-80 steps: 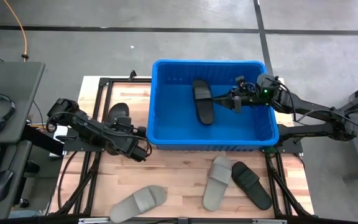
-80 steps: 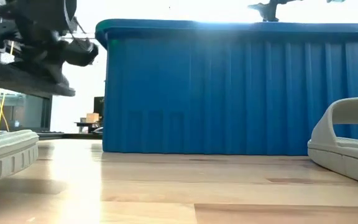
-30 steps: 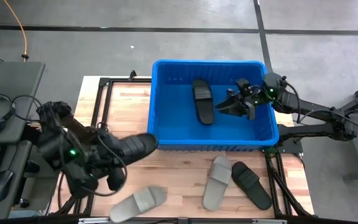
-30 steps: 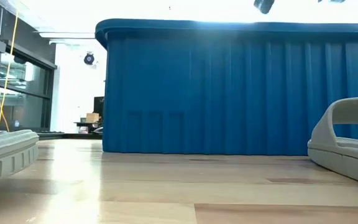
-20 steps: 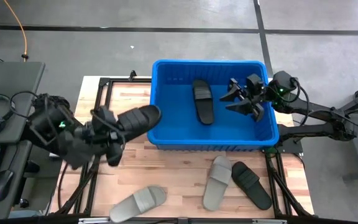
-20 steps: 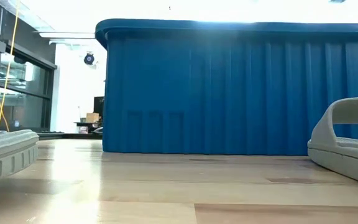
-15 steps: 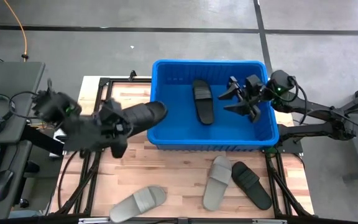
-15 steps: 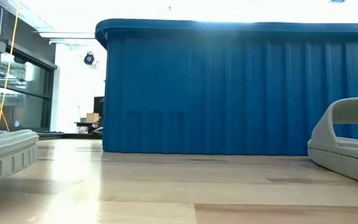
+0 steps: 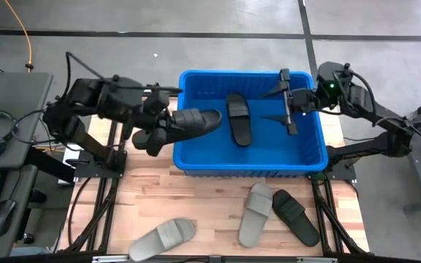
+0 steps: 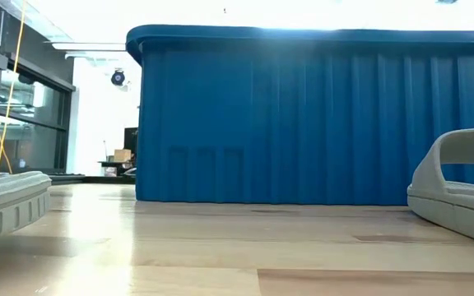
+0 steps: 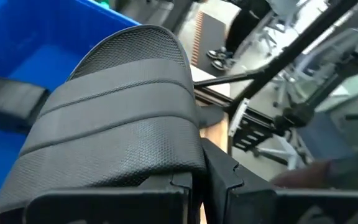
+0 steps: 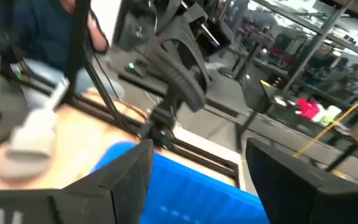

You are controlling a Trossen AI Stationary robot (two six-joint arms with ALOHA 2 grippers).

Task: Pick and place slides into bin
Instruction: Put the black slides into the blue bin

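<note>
One black slide [image 9: 190, 122] is clamped in the left gripper [image 9: 161, 124], held above the bin [image 9: 251, 166] at its left wall. Its long axis runs left to right, with the toe already past the rim, so the drop zone lies to the gripper's right. Its strap is wide and ribbed. The right gripper [image 9: 286, 102] hangs open and empty over the bin's right half.
</note>
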